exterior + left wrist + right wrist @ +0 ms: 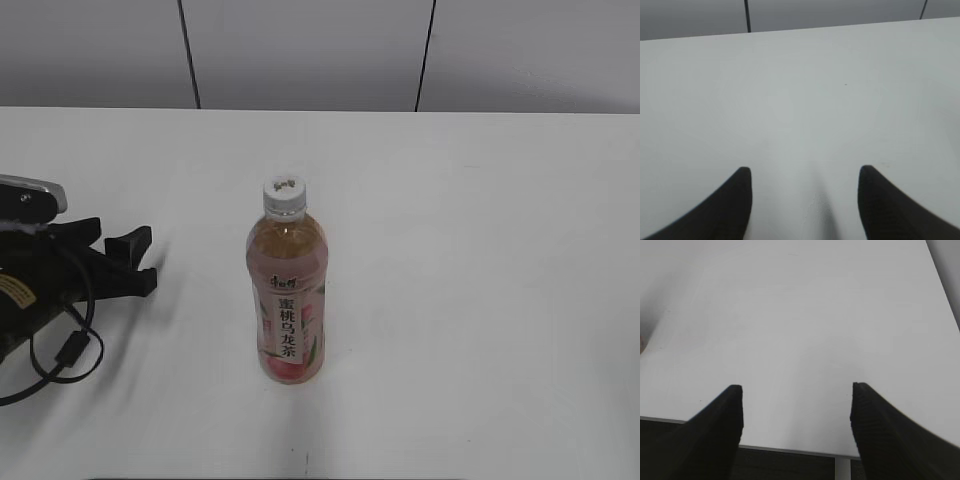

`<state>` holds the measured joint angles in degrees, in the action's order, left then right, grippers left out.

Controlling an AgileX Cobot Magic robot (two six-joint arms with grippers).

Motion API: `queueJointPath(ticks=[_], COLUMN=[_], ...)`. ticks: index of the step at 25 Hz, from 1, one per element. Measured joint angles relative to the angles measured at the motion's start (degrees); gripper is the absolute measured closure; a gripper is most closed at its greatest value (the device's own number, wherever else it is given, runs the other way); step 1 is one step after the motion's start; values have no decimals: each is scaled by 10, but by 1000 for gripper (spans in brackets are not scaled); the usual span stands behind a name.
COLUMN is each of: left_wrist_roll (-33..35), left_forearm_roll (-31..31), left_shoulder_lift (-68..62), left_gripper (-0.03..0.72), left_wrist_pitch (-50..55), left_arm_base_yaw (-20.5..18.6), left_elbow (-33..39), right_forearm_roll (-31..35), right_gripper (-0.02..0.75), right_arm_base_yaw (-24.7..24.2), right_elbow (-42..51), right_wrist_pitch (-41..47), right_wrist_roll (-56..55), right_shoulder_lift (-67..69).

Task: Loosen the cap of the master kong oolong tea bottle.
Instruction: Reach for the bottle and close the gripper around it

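Note:
The master kong oolong tea bottle (289, 300) stands upright in the middle of the white table, pink peach label facing me. Its white ribbed cap (284, 194) sits on top, with a small dark logo. My left gripper (138, 260) is open and empty at the left of the exterior view, well left of the bottle. In the left wrist view its black fingers (802, 172) are spread over bare table; the bottle is out of that view. My right gripper (796, 390) is open and empty over the table's near edge; it does not show in the exterior view.
The white table (480, 250) ends at a grey panelled wall (300, 50) behind. A black cable (65, 350) loops by the left arm. In the right wrist view the table's front edge (790, 449) and dark floor lie below the fingers.

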<state>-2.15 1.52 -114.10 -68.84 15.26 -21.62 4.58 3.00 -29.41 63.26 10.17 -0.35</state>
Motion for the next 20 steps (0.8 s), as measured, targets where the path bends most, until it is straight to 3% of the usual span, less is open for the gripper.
queueJointPath(ticks=[4, 11, 20], left_wrist_roll=[0, 0, 0], left_forearm_roll=[66, 248, 318], left_shoulder_lift=[0, 0, 32], left_gripper=[273, 263, 107], left_wrist_pitch=[-1, -3, -3], left_arm_base_yaw=[0, 0, 0], left_elbow=[0, 22, 38], right_forearm_roll=[0, 0, 0], right_gripper=[227, 227, 227], right_arm_base_yaw=[0, 0, 0], right_elbow=[0, 0, 0], right_wrist_pitch=[0, 0, 0], right_wrist_roll=[0, 0, 0], right_shoulder_lift=[0, 0, 0])
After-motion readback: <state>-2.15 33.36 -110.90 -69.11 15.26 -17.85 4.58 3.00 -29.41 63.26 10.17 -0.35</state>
